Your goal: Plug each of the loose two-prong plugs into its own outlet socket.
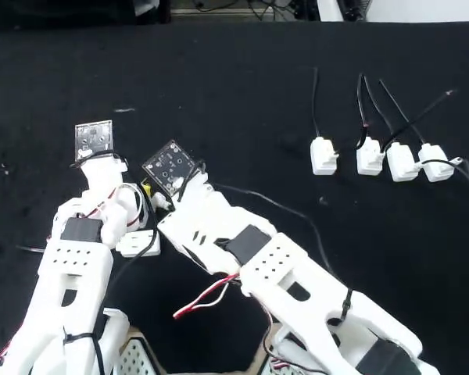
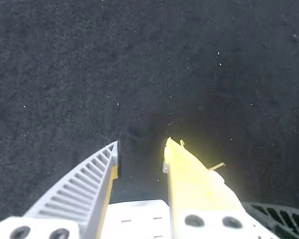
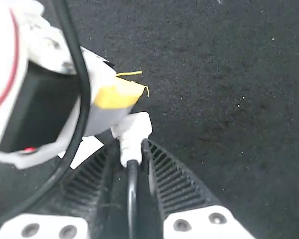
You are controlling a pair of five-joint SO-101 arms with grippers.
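The right tool (image 3: 132, 148) is clenched on a white two-prong plug (image 3: 133, 130). It holds the plug low over the worktop (image 1: 242, 86), just beside the left tool (image 2: 142, 144), which is part open and empty. The plug is judged light, rigid and smooth-sided. Grip it by the flat sides of the body, not by the black cable (image 3: 132, 199), whose springiness could twist it off line.

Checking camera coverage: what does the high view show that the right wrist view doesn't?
High view only: four outlet sockets in a row at the table's right side, cords trailing away, plus the left arm and right arm along their length.
Right wrist view only: the right hand pinching a white plug, its black cord running back between the fingers.
Both: the black table and the yellow tape at the left arm's tip.
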